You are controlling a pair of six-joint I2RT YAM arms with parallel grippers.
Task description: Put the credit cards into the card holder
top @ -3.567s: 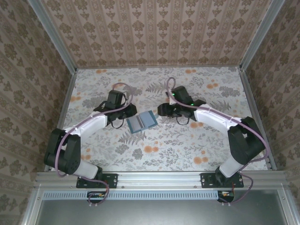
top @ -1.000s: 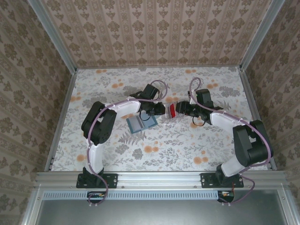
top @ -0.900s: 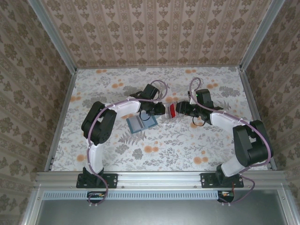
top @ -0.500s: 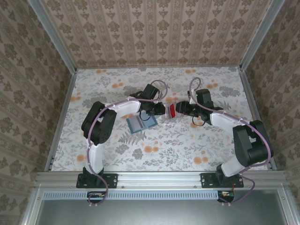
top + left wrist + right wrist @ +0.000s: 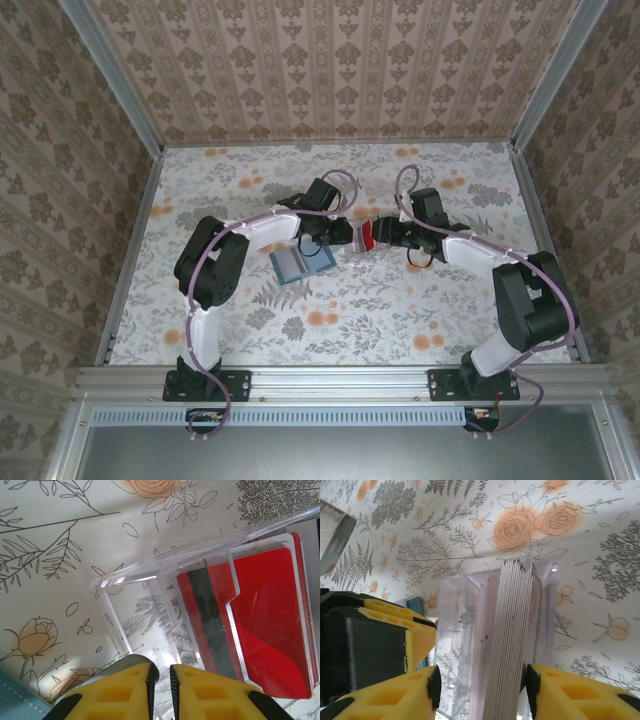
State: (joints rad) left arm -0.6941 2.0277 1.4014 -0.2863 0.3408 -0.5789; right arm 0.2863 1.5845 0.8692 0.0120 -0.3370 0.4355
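The credit cards (image 5: 512,645) stand on edge as a stack in a clear tray (image 5: 130,580), and the front one is bright red (image 5: 270,620). In the top view the red cards (image 5: 367,237) sit mid-table between both grippers. My left gripper (image 5: 160,675) is shut on the tray's thin near wall, reaching in from the left (image 5: 340,235). My right gripper (image 5: 482,685) reaches for the tray from the right (image 5: 380,236), still half open. The teal card holder (image 5: 302,260) lies open and flat just to the left, under my left wrist.
The floral tabletop (image 5: 330,310) stretches bare in front of the holder and behind the grippers. Metal rails and patterned walls (image 5: 130,230) bound it left, right and back. A corner of the teal holder (image 5: 10,700) shows beside my left fingers.
My left arm has swung right to the tray since the earliest frame. Over the last second my right wrist edged slightly left toward the tray. Tray and holder have stayed put.
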